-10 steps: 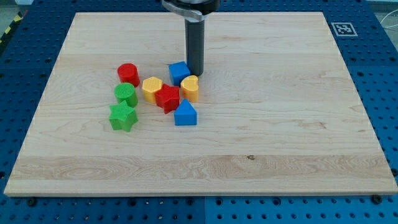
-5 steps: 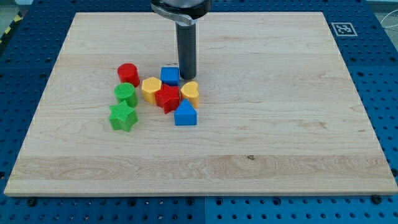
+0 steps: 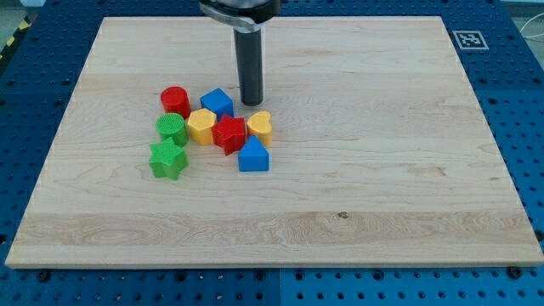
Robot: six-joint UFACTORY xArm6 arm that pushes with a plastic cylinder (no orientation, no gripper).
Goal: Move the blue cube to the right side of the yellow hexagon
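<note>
The blue cube [image 3: 218, 103] sits at the top of the cluster, touching the upper right of the yellow hexagon [image 3: 201, 126]. My tip [image 3: 251, 103] stands on the board just right of the blue cube, a small gap apart, above the yellow heart-shaped block [image 3: 260, 125]. The red star-like block [image 3: 229, 133] lies to the right of the yellow hexagon, between it and the yellow heart.
A red cylinder [image 3: 175, 100] is left of the blue cube. A green cylinder [image 3: 172, 129] and a green star [image 3: 167, 159] lie at the cluster's left. A blue house-shaped block [image 3: 253, 155] sits below the red star. A marker tag [image 3: 468, 39] is at the board's top right.
My tip has moved left and pushed the blue cube left, from beside the yellow heart to against the yellow hexagon's top. The hexagon shifted slightly left. The cube has turned.
</note>
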